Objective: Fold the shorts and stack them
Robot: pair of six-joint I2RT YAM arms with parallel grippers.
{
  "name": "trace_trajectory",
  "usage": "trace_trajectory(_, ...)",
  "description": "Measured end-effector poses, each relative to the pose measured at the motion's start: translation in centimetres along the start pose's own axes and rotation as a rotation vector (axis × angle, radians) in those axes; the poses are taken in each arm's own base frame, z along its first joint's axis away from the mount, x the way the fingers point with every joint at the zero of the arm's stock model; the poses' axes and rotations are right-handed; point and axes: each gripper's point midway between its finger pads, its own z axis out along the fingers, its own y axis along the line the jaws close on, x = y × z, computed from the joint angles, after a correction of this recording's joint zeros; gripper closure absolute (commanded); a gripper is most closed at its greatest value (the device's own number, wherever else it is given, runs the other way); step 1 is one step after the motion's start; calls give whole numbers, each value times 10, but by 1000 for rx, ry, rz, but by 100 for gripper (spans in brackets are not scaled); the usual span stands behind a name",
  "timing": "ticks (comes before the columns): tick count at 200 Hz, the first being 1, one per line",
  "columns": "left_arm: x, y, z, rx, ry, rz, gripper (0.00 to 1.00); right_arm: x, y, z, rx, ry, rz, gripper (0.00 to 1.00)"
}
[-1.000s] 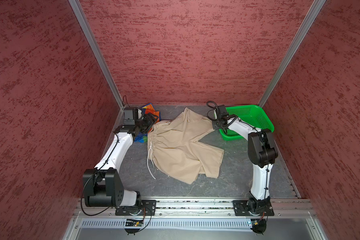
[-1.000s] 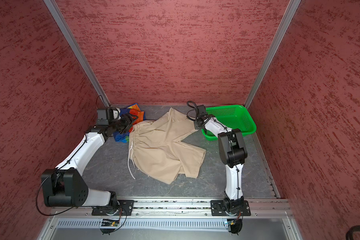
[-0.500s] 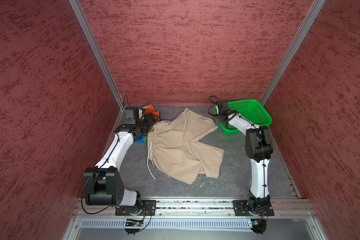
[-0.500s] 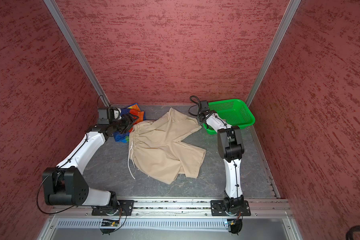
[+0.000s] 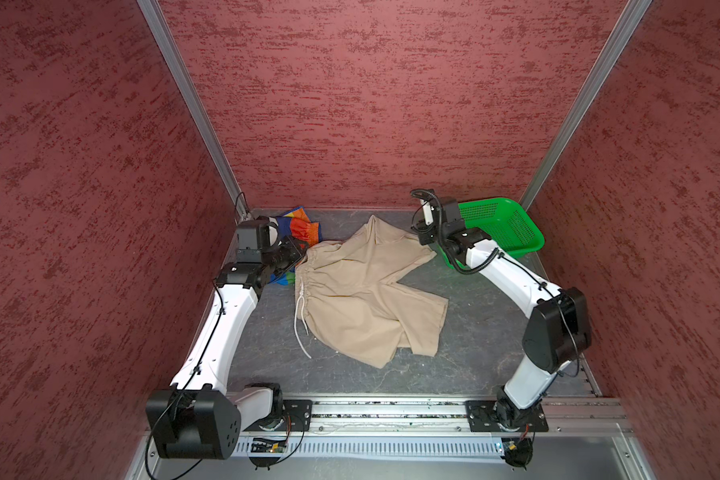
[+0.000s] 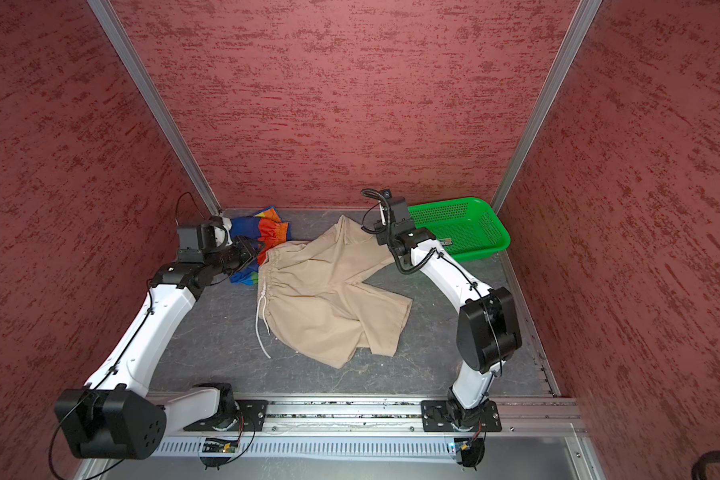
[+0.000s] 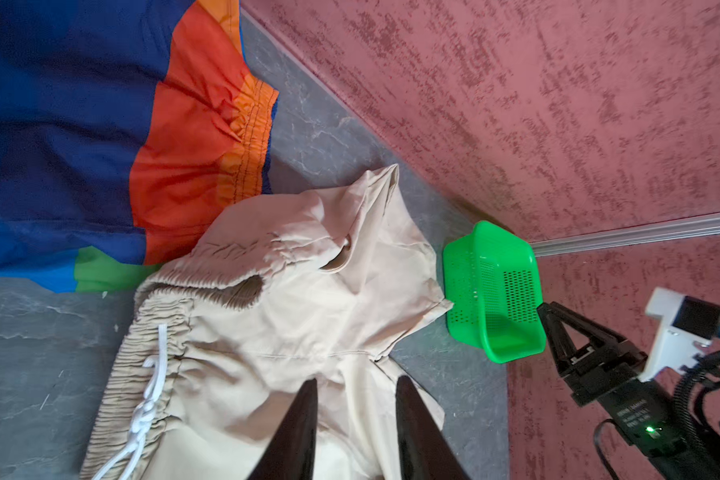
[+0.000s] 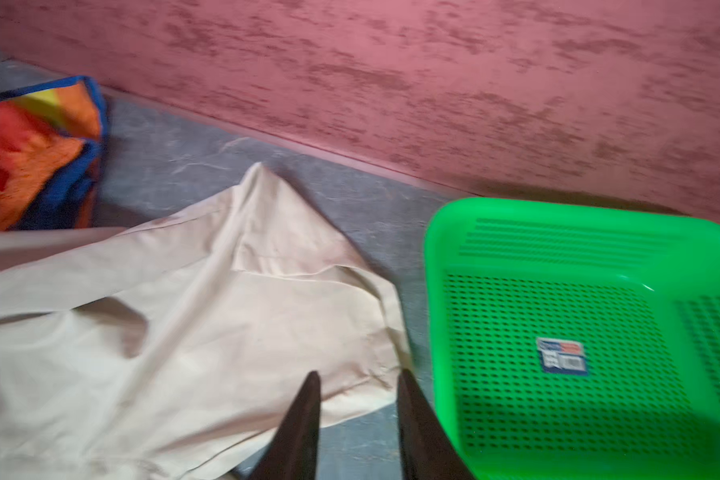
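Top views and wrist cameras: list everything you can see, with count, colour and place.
beige shorts: one, beige, spread out mid table.
rainbow-striped shorts: one, blue, red, orange and green, back left corner, beside the beige waistband.
basket: one, green perforated plastic, back right corner.
table: one, grey, under everything.
left gripper: one, black, jaws apart over the beige shorts near the waistband.
right gripper: one, black, jaws apart over a beige leg hem, beside the basket.

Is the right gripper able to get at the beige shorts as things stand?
Probably yes: right gripper sits over a hem of the beige shorts, jaws apart; green basket beside, not between.
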Motion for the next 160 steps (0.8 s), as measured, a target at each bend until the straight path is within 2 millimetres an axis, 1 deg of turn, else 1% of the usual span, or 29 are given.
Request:
trace_trajectory(2, 1, 1, 1, -3, 4, -9, 46, 1, 2, 1, -2, 2, -7, 52)
trace_trajectory(3, 2, 2, 2, -8, 7, -12, 44, 1, 4, 3, -7, 4, -10, 52)
trace_trajectory(9, 6, 6, 6, -21, 21, -12, 39, 6, 15, 12, -27, 18, -22, 42)
trace_trajectory(20, 11, 13, 16, -45, 47, -10, 34, 19, 34, 33, -57, 58, -48, 36)
trace_trajectory(34, 15, 23, 29, -74, 75, -21, 31, 40, 53, 60, -84, 111, -78, 31)
trace_trajectory(47, 17, 32, 40, -102, 93, -29, 28, 60, 65, 84, -100, 160, -98, 28)
trace_trajectory(60, 16, 39, 50, -132, 106, -35, 28, 75, 72, 104, -106, 194, -109, 27)
trace_trajectory(73, 12, 44, 60, -154, 107, -34, 28, 83, 75, 122, -109, 213, -115, 25)
trace_trajectory(93, 3, 45, 74, -168, 101, -26, 28, 84, 80, 142, -117, 213, -119, 24)
trace_trajectory(118, -7, 48, 92, -185, 98, -20, 32, 75, 84, 160, -116, 187, -127, 24)
trace_trajectory(151, -10, 56, 115, -202, 114, -16, 48, 64, 82, 177, -79, 147, -147, 30)
trace_trajectory(160, -10, 59, 120, -208, 120, -21, 54, 59, 81, 184, -68, 133, -154, 32)
